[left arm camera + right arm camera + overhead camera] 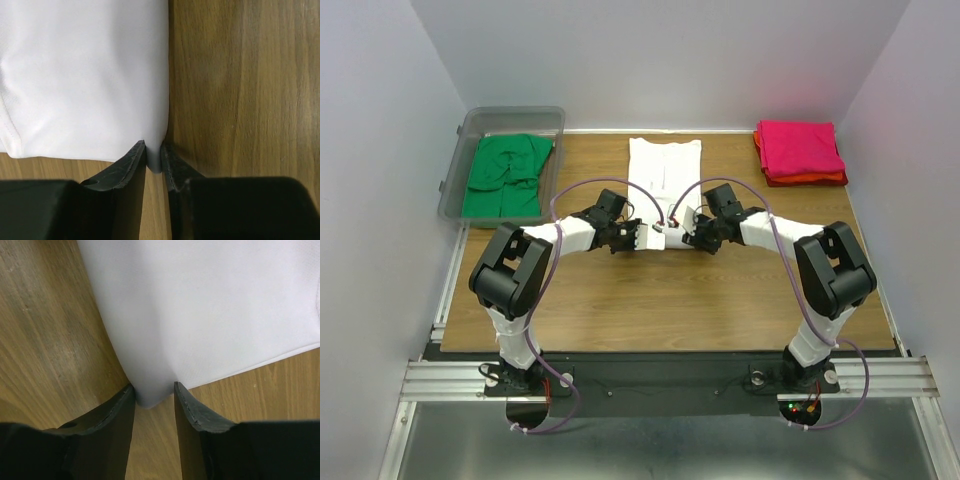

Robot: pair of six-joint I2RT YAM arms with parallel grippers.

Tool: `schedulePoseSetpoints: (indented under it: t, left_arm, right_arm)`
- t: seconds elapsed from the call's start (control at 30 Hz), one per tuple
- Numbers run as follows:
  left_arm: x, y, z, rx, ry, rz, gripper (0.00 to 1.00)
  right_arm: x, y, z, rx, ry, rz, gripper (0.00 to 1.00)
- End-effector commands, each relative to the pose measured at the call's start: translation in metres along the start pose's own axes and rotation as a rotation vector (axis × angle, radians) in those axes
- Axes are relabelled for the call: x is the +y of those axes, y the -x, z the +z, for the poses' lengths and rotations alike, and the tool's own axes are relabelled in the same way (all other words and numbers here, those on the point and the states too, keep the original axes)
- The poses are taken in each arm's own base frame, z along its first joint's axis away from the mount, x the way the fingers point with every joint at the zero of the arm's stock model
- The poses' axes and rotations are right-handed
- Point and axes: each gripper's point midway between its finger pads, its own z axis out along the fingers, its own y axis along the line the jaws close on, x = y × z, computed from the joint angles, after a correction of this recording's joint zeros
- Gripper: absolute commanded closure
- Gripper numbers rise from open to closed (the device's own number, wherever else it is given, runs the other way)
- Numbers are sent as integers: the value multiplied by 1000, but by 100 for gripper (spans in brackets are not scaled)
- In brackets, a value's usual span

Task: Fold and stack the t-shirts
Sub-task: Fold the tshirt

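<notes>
So the white t-shirt (665, 165) was lying flat on the counter (670, 300), middle toward the back, folded into a narrow strip. The left hand (640, 237) was pinched tight on its near-left corner, and the right hand (674, 230) had the near-right corner between its fingers, still open. Over in the back right corner, the magenta t-shirt (798, 145) sat folded on top of the red-orange t-shirt (815, 180). The green t-shirt (505, 175) was in the grey bin (453, 180) at back left.
</notes>
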Motion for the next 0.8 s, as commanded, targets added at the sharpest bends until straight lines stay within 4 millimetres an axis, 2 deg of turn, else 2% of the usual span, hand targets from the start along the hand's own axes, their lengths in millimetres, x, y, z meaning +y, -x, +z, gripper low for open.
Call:
schedulePoseSetpoints:
  t: [0.0,0.13,0.27,0.37,0.47,0.53,0.6,0.63,0.77]
  left_arm:
    - [4,8,-2,-17,6,23,74]
    - [5,8,-2,-16,5,23,76]
    - [8,8,0,-14,7,14,76]
    - [9,7,1,-13,4,10,76]
    - [10,9,1,-16,3,7,78]
    - [10,12,-1,-28,1,-1,86]
    - [9,18,-6,-40,-10,-22,93]
    - [12,26,-13,-62,-3,-34,99]
    - [11,49,-39,-113,-36,-137,100]
  right_arm:
    - [1,10,-12,-25,-23,-15,55]
    - [3,12,-17,-28,-16,-21,52]
    - [6,7,-7,-11,6,-21,52]
    - [6,3,1,0,19,-23,56]
    - [7,0,7,6,25,-21,80]
    - [7,0,8,8,26,-11,99]
    - [5,5,2,-4,13,4,99]
    - [2,12,-8,-20,-8,5,99]
    - [-1,30,-40,-54,-33,53,99]
